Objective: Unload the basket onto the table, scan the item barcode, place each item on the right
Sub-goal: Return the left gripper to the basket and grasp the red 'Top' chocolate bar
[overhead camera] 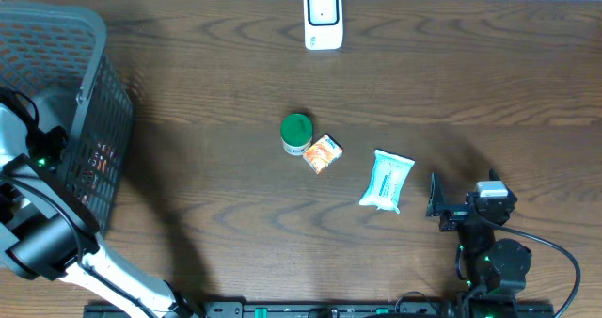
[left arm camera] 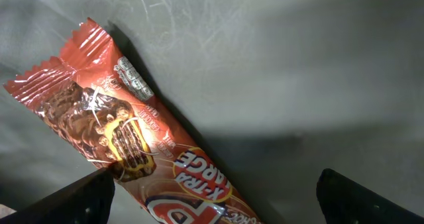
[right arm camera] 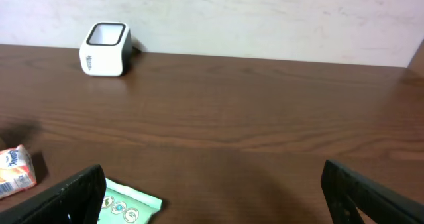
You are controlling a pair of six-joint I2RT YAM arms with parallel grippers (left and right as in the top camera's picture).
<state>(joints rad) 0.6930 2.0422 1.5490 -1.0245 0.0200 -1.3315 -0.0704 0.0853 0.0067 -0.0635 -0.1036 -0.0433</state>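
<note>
The table (overhead camera: 470, 64) is dark wood with a clear grain and a low, satiny sheen. The basket (overhead camera: 94, 45) is grey plastic mesh, and its floor (left arm camera: 298, 52) is smooth grey plastic scuffed with fine scratches. The chocolate bar wrapper (left arm camera: 132, 144) is glossy red film, crinkled and catching the light. The scanner (overhead camera: 323, 17) is smooth white plastic. The wipes packet (overhead camera: 387, 181) is soft pale film, faintly shiny. The fingers (right arm camera: 73, 197) of the right hand (right arm camera: 212, 184) look matt black.
</note>
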